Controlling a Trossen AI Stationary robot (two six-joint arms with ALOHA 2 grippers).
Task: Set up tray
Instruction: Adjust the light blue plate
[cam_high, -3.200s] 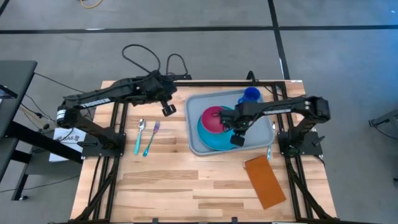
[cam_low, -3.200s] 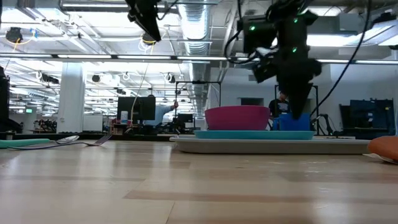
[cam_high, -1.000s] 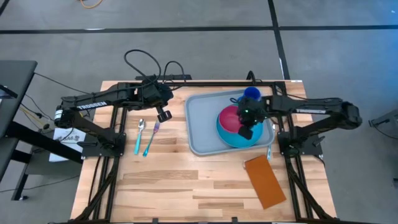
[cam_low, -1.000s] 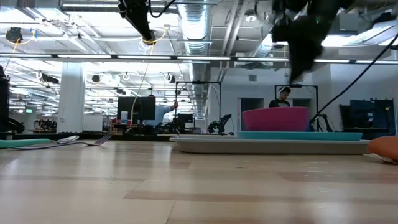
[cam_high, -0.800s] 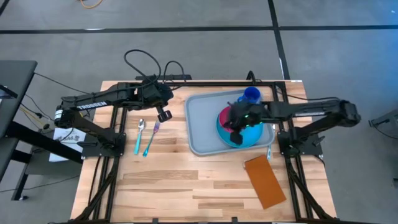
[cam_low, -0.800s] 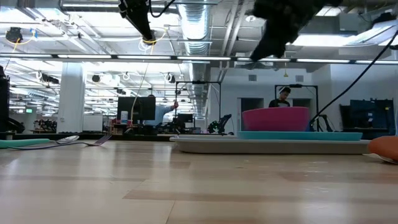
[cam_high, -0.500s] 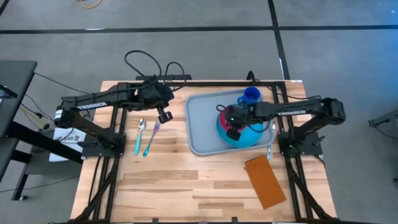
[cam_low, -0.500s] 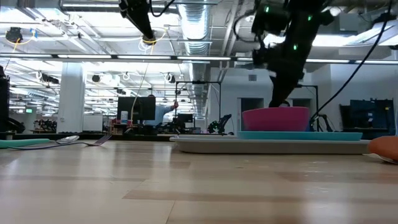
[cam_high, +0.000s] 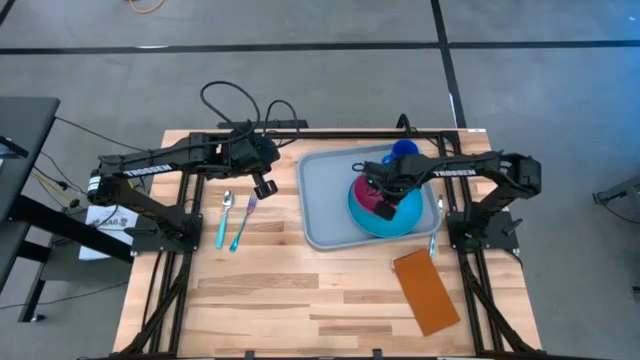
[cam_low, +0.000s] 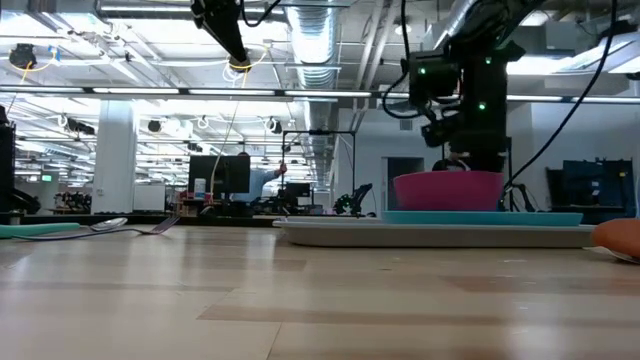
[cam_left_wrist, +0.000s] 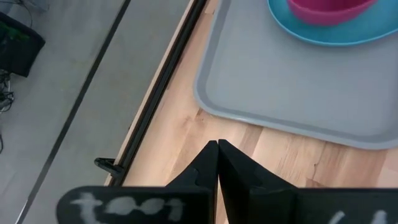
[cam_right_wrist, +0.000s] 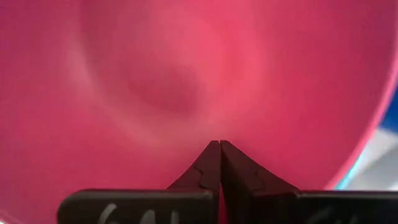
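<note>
The grey-blue tray (cam_high: 325, 205) lies on the table's right half. On it rests a light-blue plate (cam_high: 405, 222) that carries a pink bowl (cam_high: 358, 184), with a blue cup (cam_high: 404, 152) at the tray's far right corner. My right gripper (cam_right_wrist: 219, 144) is shut and points down into the bowl (cam_right_wrist: 186, 74). In the low view the bowl's wall (cam_low: 450, 190) hides its fingertips. My left gripper (cam_high: 264, 187) hangs shut above the bare wood just left of the tray (cam_left_wrist: 280, 87). My right gripper comes from above with its shut fingers (cam_right_wrist: 208, 162) inside the pink bowl, close over its inner wall. I cannot tell whether they touch it. The bowl stands upright on the plate.
A teal-handled spoon (cam_high: 226, 218) and fork (cam_high: 245, 220) lie side by side on the table's left half. A brown-orange napkin (cam_high: 426, 292) lies near the table's near right corner. Bare wood stretches along the near side. The arms' black frames stand at both sides.
My right gripper has shifted a little and now points down into the pink bowl. Its fingers have stayed shut.
</note>
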